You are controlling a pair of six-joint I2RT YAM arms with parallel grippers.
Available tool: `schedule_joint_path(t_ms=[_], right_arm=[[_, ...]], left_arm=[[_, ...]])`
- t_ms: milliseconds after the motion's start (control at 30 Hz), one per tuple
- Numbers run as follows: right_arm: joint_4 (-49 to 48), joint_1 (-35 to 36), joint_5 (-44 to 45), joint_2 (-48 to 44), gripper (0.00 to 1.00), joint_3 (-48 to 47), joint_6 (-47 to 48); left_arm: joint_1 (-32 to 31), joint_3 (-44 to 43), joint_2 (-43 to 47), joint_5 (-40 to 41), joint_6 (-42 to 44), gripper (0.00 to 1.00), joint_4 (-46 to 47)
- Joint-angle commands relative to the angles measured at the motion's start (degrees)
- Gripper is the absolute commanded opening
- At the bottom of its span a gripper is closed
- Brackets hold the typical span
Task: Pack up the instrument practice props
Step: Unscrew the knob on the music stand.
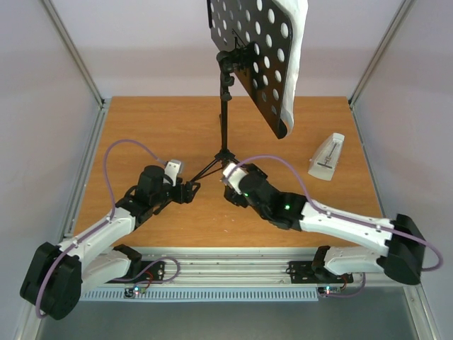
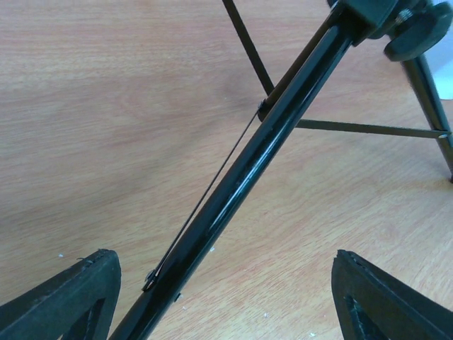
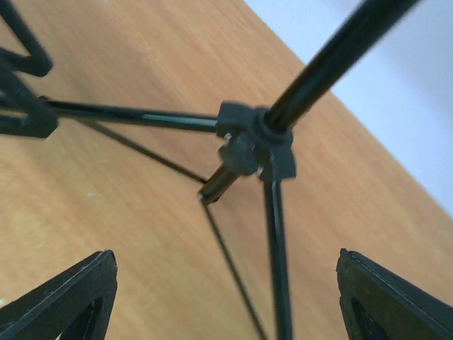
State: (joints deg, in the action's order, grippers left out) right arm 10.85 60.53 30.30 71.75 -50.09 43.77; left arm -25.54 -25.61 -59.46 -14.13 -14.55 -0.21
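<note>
Spread wide and empty, left tool straddling a leg of the music stand slanting seven to one o'clock on the table, right tool likewise released, facing the leg hub at its twelve o'clock.

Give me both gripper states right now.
Left gripper: open, straddling a leg of the music stand, not clamped on it.
Right gripper: open, holding nothing.

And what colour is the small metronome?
The metronome is pale, off-white; the top external view shows it best.
</note>
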Motion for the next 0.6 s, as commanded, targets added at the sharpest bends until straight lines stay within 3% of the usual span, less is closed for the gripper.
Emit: schedule_joint_path(t_ms=[0, 100, 233, 367, 567], right_arm=[[-2.48, -3.16, -12.13, -10.13, 0.85, 8.23, -19.53], [-7.42, -11.63, -24.8, -16.16, 0.82, 13.83, -28.25], [-12.07, -19.94, -34.62, -19.11, 0.81, 15.17, -33.1], [-16.78, -24.55, -42.57, -15.15, 0.79, 11.82, -35.14], [-24.71, -26.86, -47.8, -8.47, 0.78, 7.84, -36.76]], left_arm=[[-0.21, -0.22, 2.29, -1.15, 1.48, 0.82, 2.99], [-0.21, 0.56, 3.65, -1.94, 1.75, 0.82, 4.05], [-0.21, 1.31, 4.9, -2.04, 1.96, 0.82, 4.85], [-0.21, 1.52, 5.31, -1.71, 2.22, 0.82, 4.95], [-0.21, 1.85, 6.23, -1.6, 2.29, 0.82, 4.87]])
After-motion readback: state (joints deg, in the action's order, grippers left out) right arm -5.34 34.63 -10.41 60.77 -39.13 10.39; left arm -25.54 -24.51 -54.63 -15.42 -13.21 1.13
